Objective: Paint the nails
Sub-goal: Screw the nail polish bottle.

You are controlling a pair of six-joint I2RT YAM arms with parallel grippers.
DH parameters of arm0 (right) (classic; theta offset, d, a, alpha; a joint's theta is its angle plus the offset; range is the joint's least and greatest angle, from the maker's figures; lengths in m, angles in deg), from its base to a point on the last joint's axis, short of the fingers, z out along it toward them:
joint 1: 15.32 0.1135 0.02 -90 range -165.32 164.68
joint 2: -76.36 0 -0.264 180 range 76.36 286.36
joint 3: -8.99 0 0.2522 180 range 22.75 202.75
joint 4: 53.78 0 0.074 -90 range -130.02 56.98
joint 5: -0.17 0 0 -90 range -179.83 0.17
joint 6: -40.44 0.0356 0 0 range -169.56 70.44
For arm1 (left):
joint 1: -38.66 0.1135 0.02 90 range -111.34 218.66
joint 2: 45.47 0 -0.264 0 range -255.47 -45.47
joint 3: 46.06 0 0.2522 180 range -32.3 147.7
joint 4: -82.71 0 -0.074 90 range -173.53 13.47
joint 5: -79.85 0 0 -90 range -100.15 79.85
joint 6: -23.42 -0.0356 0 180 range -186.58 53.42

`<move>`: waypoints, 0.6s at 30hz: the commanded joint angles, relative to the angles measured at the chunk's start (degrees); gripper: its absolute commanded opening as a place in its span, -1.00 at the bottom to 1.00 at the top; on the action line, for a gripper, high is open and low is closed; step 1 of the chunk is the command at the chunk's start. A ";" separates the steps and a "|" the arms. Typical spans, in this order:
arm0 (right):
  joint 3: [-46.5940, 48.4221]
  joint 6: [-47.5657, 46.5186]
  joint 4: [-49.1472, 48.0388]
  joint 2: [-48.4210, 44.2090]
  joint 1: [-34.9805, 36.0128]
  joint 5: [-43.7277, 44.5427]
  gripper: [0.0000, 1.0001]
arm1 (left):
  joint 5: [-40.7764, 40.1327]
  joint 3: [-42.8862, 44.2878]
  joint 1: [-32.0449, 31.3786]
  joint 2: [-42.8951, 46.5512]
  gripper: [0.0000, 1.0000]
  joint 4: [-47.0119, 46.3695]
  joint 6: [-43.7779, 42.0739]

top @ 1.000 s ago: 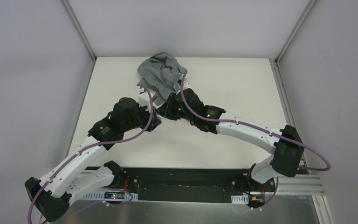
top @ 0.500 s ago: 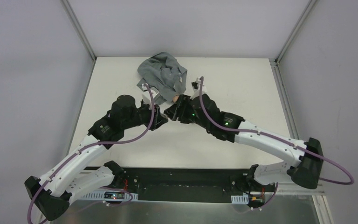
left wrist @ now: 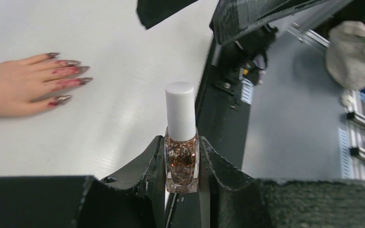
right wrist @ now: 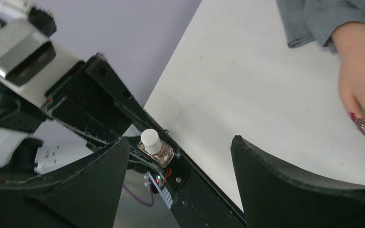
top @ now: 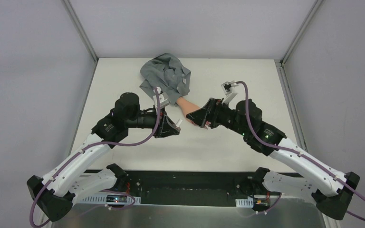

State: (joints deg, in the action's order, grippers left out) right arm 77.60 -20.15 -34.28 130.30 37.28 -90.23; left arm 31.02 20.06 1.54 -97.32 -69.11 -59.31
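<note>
Near edge: both arms reach forward from their bases and meet over the middle of the white table point(top: 247, 85).

Left gripper point(top: 173, 127) point(left wrist: 181, 164): jaws closed tight on a small bottle point(left wrist: 180, 118). Fingers pinch the glass body from both sides. White cap on, standing proud above the fingers. Contents brownish with glitter. The bottle is held off the table, not resting on it.

Right gripper point(top: 200, 117) point(right wrist: 176, 159): jaws spread wide, nothing between them. It faces the left gripper, near it but apart. Its wrist camera sees the bottle point(right wrist: 154, 145) through the gap between its own fingers.

Just beyond the two grippers: a peach fake hand point(top: 186, 105) point(left wrist: 9, 85) point(right wrist: 361, 71), lying flat on the table.

Nails point(left wrist: 69, 71) point(right wrist: 360, 124): long, pointed, dark red and blotchy, at the fingertips, down on the table surface. Five show in the left wrist view. Red smears run onto the skin behind them. Too small to make out from the top camera.

Farther back: a crumpled grey sleeve point(top: 166, 76) point(right wrist: 323, 19) covers the wrist end of the fake hand, bunched near the far edge of the table.
</note>
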 commanded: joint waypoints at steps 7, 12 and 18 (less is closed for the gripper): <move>-5.78 -5.68 -21.30 -4.04 -1.46 -39.46 0.62 | 25.01 2.98 -1.54 -1.95 -1.00 -8.49 4.95; -6.10 -4.76 -26.93 -0.98 -1.32 -44.45 0.60 | 28.00 3.38 -2.57 -2.08 -1.00 -8.55 5.24; -5.39 -3.44 -29.69 1.43 -0.46 -46.01 0.52 | 28.28 3.38 -2.95 -2.05 -1.00 -8.54 5.42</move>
State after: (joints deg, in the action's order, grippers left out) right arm 71.79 -24.13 -57.82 130.84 36.10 -131.63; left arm 55.91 21.05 -0.78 -99.73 -74.88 -54.11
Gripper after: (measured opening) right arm 0.779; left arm 0.250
